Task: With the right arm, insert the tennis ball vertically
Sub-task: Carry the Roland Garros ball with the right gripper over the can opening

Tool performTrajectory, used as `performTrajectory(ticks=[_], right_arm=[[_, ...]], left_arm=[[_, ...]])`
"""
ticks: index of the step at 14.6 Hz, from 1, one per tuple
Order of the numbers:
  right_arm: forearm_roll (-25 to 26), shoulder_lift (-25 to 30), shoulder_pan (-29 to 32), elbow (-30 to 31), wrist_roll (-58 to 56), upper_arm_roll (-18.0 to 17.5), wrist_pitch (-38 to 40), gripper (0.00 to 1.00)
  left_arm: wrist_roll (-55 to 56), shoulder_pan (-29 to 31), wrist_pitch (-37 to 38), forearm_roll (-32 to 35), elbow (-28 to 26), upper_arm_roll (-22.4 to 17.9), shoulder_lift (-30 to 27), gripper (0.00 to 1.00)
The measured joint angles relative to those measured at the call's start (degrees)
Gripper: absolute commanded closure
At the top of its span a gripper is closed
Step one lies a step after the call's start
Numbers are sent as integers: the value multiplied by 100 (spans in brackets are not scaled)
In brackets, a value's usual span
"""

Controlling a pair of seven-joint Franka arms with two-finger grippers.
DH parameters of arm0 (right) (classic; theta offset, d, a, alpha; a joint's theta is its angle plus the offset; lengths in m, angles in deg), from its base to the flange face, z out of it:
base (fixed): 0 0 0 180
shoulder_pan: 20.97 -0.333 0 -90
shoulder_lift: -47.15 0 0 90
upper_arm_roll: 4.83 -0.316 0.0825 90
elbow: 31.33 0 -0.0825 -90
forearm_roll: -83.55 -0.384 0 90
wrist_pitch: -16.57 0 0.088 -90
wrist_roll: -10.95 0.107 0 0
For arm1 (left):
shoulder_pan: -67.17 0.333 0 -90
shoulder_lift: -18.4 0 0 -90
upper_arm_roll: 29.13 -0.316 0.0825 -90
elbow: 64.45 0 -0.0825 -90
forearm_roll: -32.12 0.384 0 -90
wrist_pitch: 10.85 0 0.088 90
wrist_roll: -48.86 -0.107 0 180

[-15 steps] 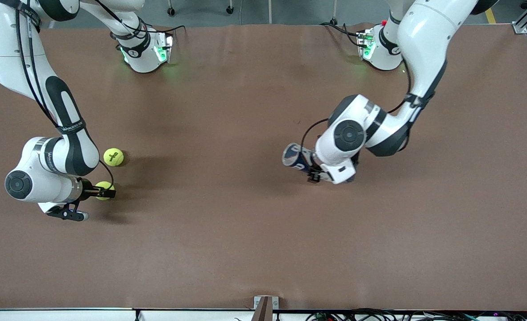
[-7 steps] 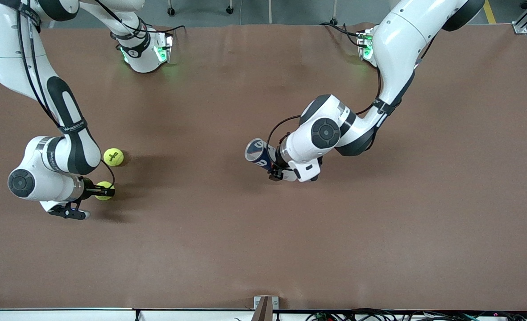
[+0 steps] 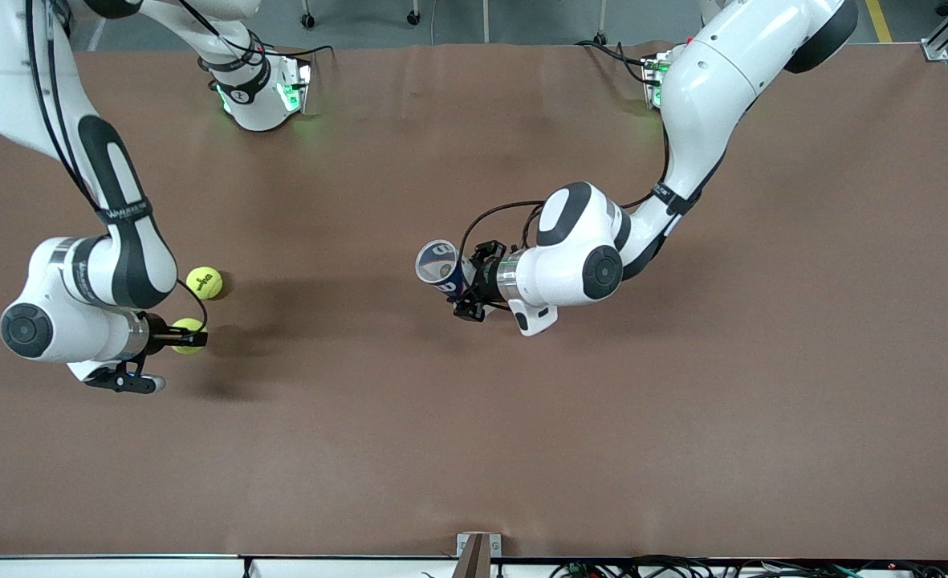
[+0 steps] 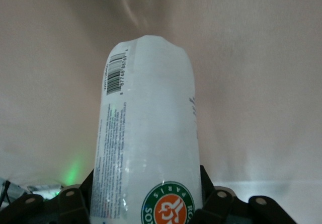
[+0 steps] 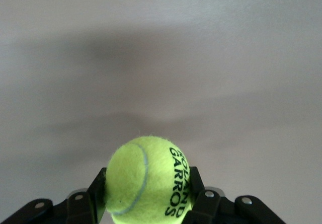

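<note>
right end effector (image 3: 194,338): clamped on a tennis ball (image 5: 146,178), low over the tabletop (image 3: 474,449) at the right arm's end, mid-height in the frame
grip risk: pads only catch the ball's lower sides, so a quick swing could pop it out
spare ball (image 3: 204,282): just beside the held one, easy to bump rolling
left end effector (image 3: 467,282): closed around a ball can (image 4: 146,133), mid-frame
can risk: looks tilted, mouth not straight up; if so, a vertical drop clips the rim and bounces off
</note>
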Motion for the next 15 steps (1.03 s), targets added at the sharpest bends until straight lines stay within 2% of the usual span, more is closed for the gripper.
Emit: performTrajectory(ticks=[4,7,11,15], right_arm=[[-95,657,-727,-429,900,-49,1243,60],[-653,785,-1359,-793,1948,-66,1799,60],[-1387,784,-1976,-1129,3232,-73,1906,60],[-1546,747,-2643,-1325,4354,-79,1552,60]], left_arm=[[-744,-52,-431,-858,-55,1,40,25],[-1068,-103,-893,-1275,-176,1,188,25],[-1346,-118,-1010,-1660,-188,1,387,25],[-1352,-122,-1017,-1766,-189,1,449,25]])
